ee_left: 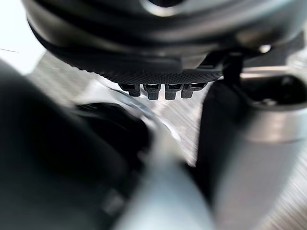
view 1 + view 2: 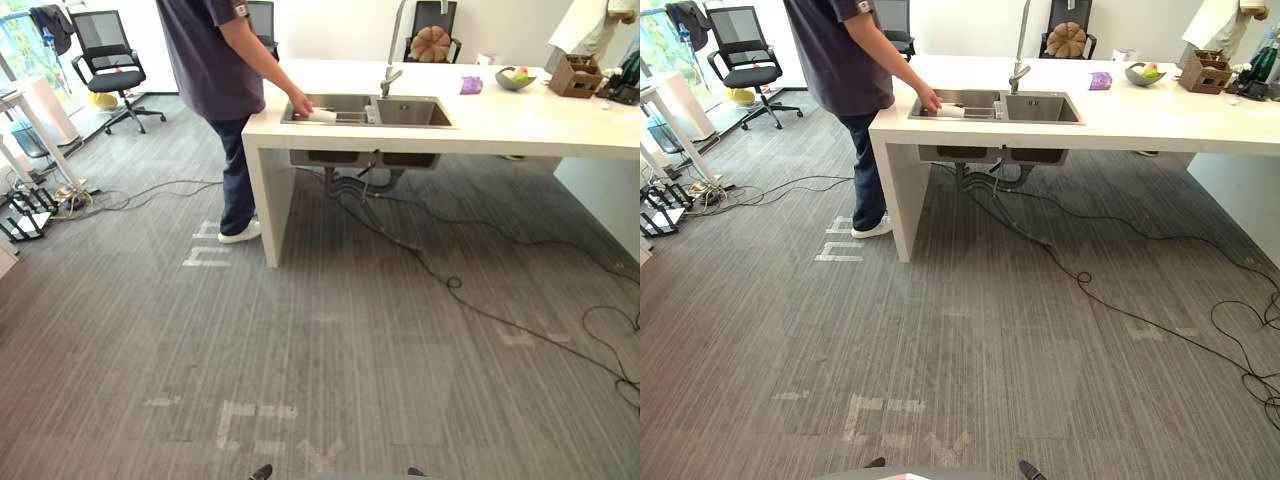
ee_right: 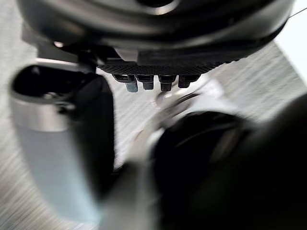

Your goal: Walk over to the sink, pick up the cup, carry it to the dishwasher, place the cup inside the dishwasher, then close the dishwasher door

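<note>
Grey carpet (image 2: pixel 350 350) up close, white counter (image 2: pixel 520 125) at 12 o'clock. Cup (image 2: pixel 323 115) on its side in left basin of sink (image 2: pixel 410 112), person's hand (image 2: pixel 300 104) touching it. Person (image 2: pixel 215 60) standing at 11 o'clock, faucet (image 2: pixel 392 70) behind basins, bowl (image 2: pixel 515 78) at 1 o'clock. Left hand (image 1: pixel 158 72) and right hand (image 3: pixel 158 62) slack, fingers loose, nothing held.

- Bright, even room light; the white table (image 2: pixel 540 125) top looks pale, with no harsh glare.
- Daylight comes in at the window (image 2: pixel 12 45), far left.
- A soft shadow lies on the floor (image 2: pixel 420 230) under the table.
- Left hand (image 1: pixel 163 90) and right hand (image 3: pixel 153 82) look dark against the lit floor.
</note>
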Controlling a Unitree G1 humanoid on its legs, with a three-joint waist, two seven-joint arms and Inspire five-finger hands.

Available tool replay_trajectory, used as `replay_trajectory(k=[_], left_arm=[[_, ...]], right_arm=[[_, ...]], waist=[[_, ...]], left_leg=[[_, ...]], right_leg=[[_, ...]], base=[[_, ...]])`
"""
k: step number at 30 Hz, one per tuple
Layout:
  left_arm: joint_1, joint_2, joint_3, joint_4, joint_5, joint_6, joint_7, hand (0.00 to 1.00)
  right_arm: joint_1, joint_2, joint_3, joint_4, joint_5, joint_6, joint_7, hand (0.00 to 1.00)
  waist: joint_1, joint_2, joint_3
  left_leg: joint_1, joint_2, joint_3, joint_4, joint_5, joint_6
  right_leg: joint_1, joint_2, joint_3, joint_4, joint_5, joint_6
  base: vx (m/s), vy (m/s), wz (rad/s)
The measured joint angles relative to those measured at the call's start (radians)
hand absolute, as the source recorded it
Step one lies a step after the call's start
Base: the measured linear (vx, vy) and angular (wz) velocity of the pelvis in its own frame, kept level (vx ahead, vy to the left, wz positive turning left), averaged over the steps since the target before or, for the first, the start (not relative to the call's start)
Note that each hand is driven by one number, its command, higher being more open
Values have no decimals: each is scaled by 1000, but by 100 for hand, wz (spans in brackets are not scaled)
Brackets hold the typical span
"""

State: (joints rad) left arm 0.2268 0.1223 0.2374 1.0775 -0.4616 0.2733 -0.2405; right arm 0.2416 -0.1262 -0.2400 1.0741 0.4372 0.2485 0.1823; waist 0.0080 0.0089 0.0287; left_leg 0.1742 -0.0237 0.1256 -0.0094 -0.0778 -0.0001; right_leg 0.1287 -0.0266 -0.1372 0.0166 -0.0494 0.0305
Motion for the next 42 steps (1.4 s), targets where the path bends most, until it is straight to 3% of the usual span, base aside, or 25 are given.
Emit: replay_trajectory(k=[4,9,18,32,34,37,40,42], left_arm=[[-2,-1,-9,3,35,-48,-27,100],[-19,7,-38,18,129,-96,-24,100],[-33,12,-52,18,138,-102,3,100],[-36,22,-70,18,119,-118,-5,100],[-37,23,-70,17,106,-118,-5,100],[-50,34,-70,16,97,-119,-24,100],[-49,40,-70,13,97,-113,-21,100],[-50,43,-70,13,97,-99,4,100]], right_arm=[[-17,1,3,5,-92,-44,-17,100],[-35,-1,0,20,-91,-22,-31,100],[-56,0,-30,27,-90,25,-28,100],[-77,5,-28,44,-92,21,-14,100],[-78,6,-28,43,-93,9,-14,100],[-82,22,-31,22,-78,-35,-32,100],[-86,31,-31,5,-73,-71,-38,100],[-86,36,-39,4,-73,-80,-38,100]], waist=[[5,-8,-3],[3,-10,3],[1,-13,30],[0,-25,53],[0,-25,61],[-2,-41,104],[-5,-47,107],[-10,-49,111]], left_leg=[[13,4,-6,-40,17,-2],[22,5,-6,-57,21,-7],[35,6,-3,-61,21,-7],[54,6,3,-69,21,-6],[55,8,7,-65,20,-6],[53,-5,8,7,-28,21],[66,-22,19,31,-51,46],[87,-21,13,26,-53,58]], right_leg=[[11,7,-17,-30,5,0],[29,11,-28,-54,9,3],[43,12,-29,-59,9,6],[53,16,-22,-63,10,5],[39,13,-21,-24,-1,11],[-59,-32,-35,258,-126,19],[-181,-92,-70,536,-158,18],[-191,-117,-108,552,-197,15]], base=[[10,-37,8],[23,-37,6],[-24,-33,0],[-30,-33,-2],[-28,-18,-6],[-52,12,-4],[-61,23,-11],[17,-17,1]])
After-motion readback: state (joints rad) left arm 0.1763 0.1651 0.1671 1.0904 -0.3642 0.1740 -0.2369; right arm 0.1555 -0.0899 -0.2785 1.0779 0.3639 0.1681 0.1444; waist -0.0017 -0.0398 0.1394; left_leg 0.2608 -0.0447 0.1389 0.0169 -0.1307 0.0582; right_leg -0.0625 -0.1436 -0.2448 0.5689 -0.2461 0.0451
